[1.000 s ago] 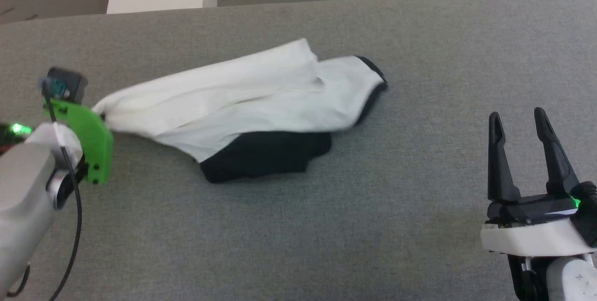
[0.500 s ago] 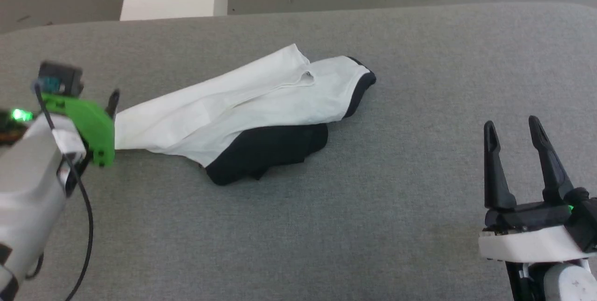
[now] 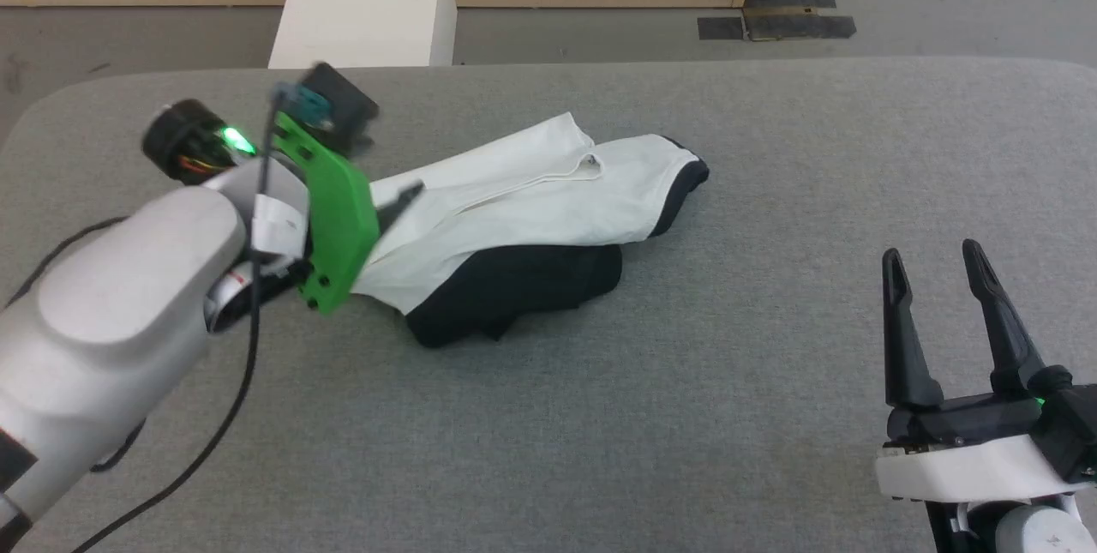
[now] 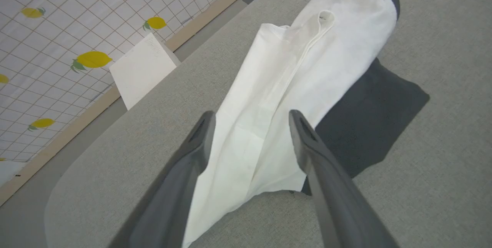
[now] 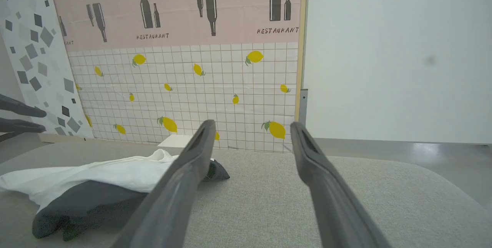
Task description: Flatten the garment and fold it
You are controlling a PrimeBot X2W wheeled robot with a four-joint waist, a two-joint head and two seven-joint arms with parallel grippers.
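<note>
Writing, wall: "RESTAURANT" in dark capitals on a pink panel (image 5: 173,9), printed several times beside bottle silhouettes; the top row of words reads upside down.
Print, wall: white grid sheet (image 5: 192,94) with yellow lemons, below the pink panel.
Writing, garment: a small mark at the folded seam, too small to read.
Item: the garment (image 3: 531,193), white body with black sleeve and black trim, crumpled into a long bundle.
Location: on the grey cloth-covered table (image 3: 771,347), left of centre, toward the far edge.
Long axis: slanting from the near left up to the far right, seen from the head camera.
Pointing: the black-trimmed end faces the robot's right and away; the narrow white end faces its left arm; the black sleeve juts out from beneath toward the near edge.
Left gripper (image 4: 250,114): fingers spread wide over the narrow white end, nothing clamped; contact with the cloth cannot be told.
Right gripper (image 3: 931,251): fingers wide apart, empty, well apart from the garment, at the near right.
Also present: a white box (image 3: 364,4) beyond the table.
</note>
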